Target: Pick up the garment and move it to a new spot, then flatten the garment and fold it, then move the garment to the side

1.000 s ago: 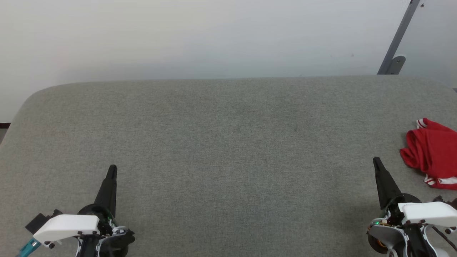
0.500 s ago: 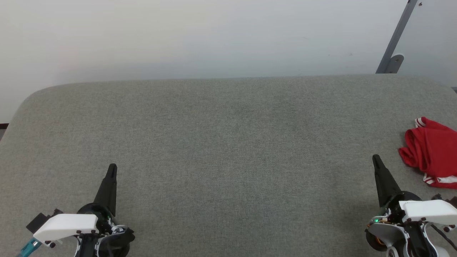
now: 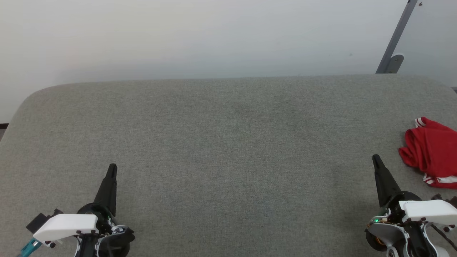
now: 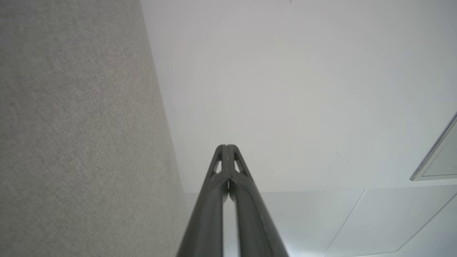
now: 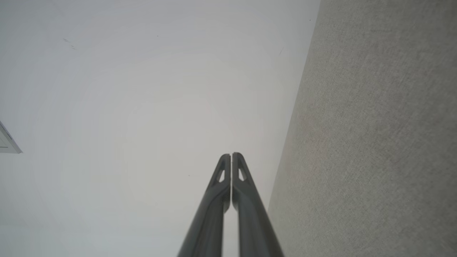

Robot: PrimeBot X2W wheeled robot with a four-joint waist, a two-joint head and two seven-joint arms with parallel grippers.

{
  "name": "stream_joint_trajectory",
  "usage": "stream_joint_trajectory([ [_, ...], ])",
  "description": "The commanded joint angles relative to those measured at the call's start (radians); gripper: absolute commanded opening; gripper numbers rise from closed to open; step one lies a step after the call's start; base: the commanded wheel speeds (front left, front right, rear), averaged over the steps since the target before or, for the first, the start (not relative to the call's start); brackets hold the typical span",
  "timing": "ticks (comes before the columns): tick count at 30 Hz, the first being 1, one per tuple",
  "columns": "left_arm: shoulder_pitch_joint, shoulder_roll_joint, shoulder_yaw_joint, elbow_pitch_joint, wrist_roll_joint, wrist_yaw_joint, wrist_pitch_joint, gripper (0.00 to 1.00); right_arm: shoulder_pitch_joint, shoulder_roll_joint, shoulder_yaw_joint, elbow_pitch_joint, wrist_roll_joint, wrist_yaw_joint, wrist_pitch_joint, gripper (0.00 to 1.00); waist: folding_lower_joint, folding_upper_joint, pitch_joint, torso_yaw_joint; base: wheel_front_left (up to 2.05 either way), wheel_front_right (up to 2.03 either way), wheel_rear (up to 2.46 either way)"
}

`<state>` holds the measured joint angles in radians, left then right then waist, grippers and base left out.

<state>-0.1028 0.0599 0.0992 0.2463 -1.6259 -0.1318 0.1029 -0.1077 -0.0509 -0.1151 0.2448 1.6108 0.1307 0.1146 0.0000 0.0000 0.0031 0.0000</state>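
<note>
Nothing legible shows on any surface; the garment (image 3: 430, 150), crumpled ahead and to the right of the right gripper (image 3: 375, 159), presents only plain red cloth and red-white striped trim, with no lettering readable.

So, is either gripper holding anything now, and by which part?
Nothing is held. The left gripper and the right gripper are both shut and empty; the red shirt lies crumpled on the table, apart from them.
</note>
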Motion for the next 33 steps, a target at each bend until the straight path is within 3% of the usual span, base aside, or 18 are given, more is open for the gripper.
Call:
stream_joint_trajectory([
  [1,-0.012,-0.002,0.005,0.0,0.004,0.002,0.004,0.0,-0.004,0.001,0.002,0.002,0.004,0.0,0.001,0.0,0.0,0.0,0.0,0.0,0.0,0.0,0.0],
  [33,-0.013,-0.006,0.01,0.0,0.008,0.002,0.009,0.0,-0.004,0.001,0.002,0.002,0.004,0.0,0.001,0.0,0.0,0.0,0.0,0.0,0.0,0.0,0.0],
])
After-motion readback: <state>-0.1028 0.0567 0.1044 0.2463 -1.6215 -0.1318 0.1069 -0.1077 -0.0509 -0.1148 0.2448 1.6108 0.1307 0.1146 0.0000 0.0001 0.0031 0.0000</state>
